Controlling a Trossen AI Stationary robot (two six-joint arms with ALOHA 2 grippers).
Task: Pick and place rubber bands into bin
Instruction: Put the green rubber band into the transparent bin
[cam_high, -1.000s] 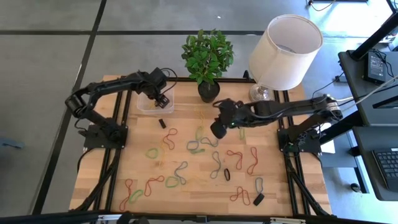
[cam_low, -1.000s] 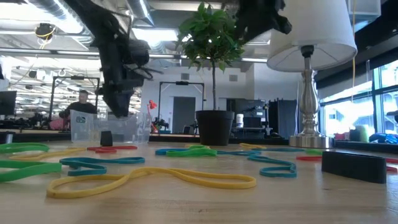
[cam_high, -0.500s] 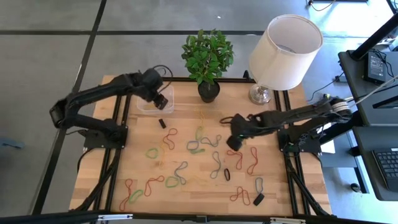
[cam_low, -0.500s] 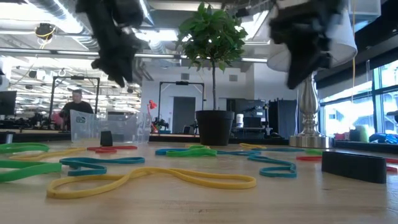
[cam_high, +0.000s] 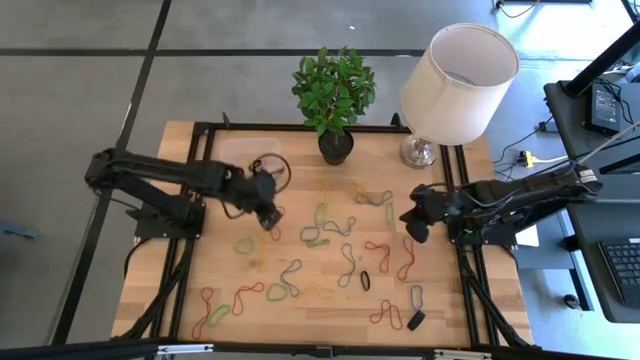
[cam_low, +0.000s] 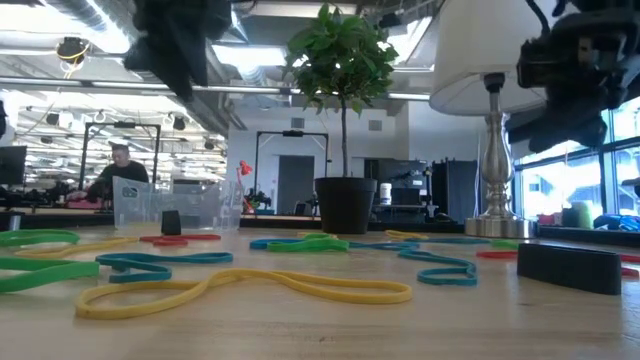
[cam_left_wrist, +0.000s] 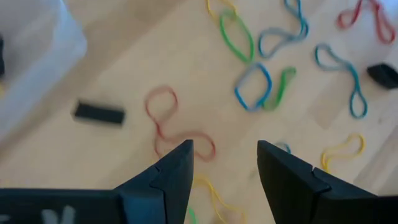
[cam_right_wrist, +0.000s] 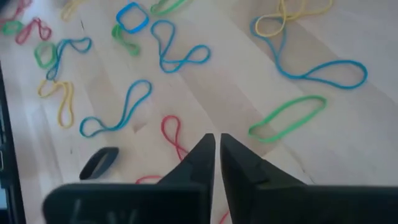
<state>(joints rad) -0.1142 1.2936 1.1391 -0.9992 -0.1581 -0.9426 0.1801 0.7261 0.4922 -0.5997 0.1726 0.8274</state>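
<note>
L pincer (cam_left_wrist: 224, 155) spread, empty, has moved off bin (cam_high: 240, 158) to over red rubber band (cam_left_wrist: 177, 124) on tabletop (cam_high: 310, 300). R pincer (cam_right_wrist: 217, 149) has pulled back, nearly clenched, empty. Next pick looks imminent.

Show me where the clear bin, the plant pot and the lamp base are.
clear bin (cam_low: 170, 208): low view, front wall.
plant pot (cam_high: 336, 147): high view, rim.
lamp base (cam_high: 417, 152): high view, metal foot.
</note>
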